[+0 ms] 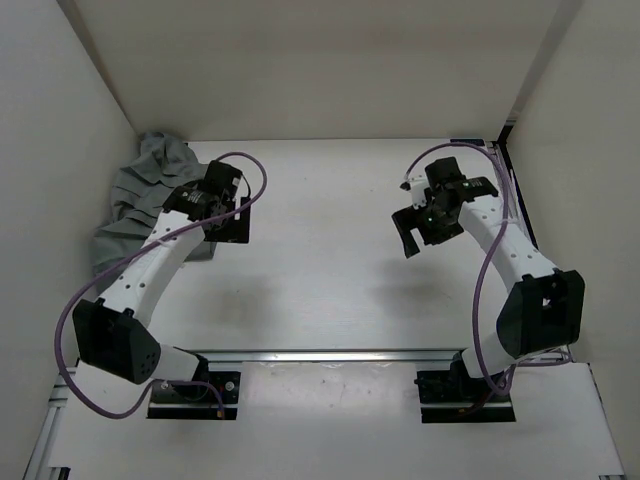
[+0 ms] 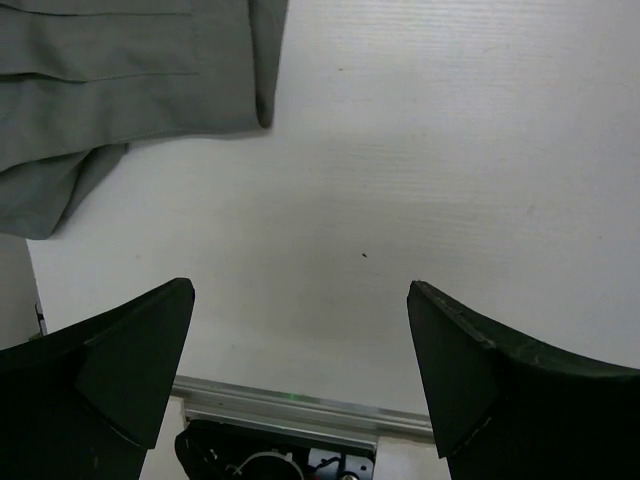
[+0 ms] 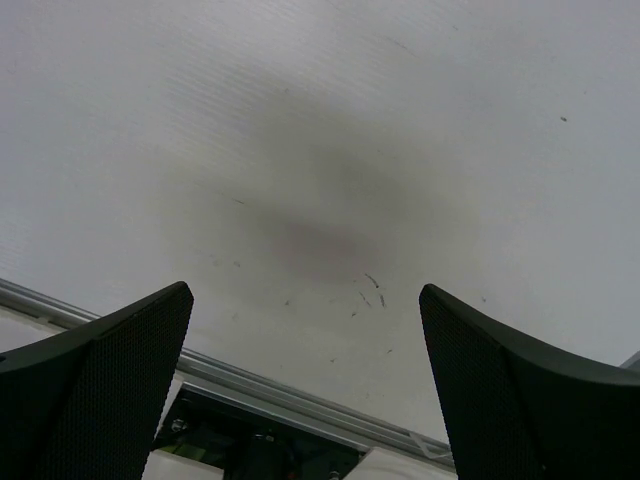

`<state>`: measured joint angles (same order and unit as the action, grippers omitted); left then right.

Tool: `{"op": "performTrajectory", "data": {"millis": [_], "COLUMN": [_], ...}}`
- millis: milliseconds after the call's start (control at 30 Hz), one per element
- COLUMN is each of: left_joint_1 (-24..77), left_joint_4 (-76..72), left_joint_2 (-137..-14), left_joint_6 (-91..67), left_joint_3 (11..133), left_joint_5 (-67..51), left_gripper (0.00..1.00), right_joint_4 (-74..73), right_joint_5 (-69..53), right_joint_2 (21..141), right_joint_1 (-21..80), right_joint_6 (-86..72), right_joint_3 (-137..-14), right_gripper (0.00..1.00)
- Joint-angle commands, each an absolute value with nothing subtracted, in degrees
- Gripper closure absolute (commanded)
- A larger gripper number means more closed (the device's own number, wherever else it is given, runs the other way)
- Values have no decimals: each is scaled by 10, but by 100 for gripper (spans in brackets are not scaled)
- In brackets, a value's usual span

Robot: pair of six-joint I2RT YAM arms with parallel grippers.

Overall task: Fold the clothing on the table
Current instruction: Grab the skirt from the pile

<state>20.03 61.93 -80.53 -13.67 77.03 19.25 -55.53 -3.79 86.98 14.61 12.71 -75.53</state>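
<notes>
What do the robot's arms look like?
The left arm and right arm are white tubes with chunky black joints. A thin purple cable loops along each one. The left tool and right tool are black, each with two wedge-shaped fingers that have a fine dotted texture.

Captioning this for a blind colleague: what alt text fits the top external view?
Grey pleated clothing lies bunched in the far left corner of the white table, against the wall. The left tool is just beside it, open and empty; the right tool is open over bare table on the right side.
</notes>
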Motion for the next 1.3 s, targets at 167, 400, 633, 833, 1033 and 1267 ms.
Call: {"op": "performTrajectory", "data": {"millis": [167, 400, 633, 833, 1033, 1267], "left_joint_1": [98, 21, 67, 104, 108, 119], "left_joint_4": [561, 390, 445, 486, 465, 439], "left_joint_2": [-690, -629, -811, -933, -963, -1020], "left_joint_6": [-135, -117, -105, -118, -118, -134], "left_joint_3": [715, 638, 703, 732, 701, 707], "left_joint_5": [227, 165, 286, 315, 337, 355], "left_gripper": [1, 2, 2, 2, 3, 6], "right_joint_4": [-541, -505, -444, -415, -414, -460], "right_joint_5": [31, 26, 18, 5, -46, -104], "right_joint_2": [838, 808, 771, 733, 721, 762], "right_joint_1": [178, 136, 107, 97, 59, -34], "right_joint_6": [154, 155, 177, 170, 140, 116], "right_joint_3": [-759, -732, -679, -645, -626, -669], "right_gripper": [1, 1, 1, 1, 1, 1]}}
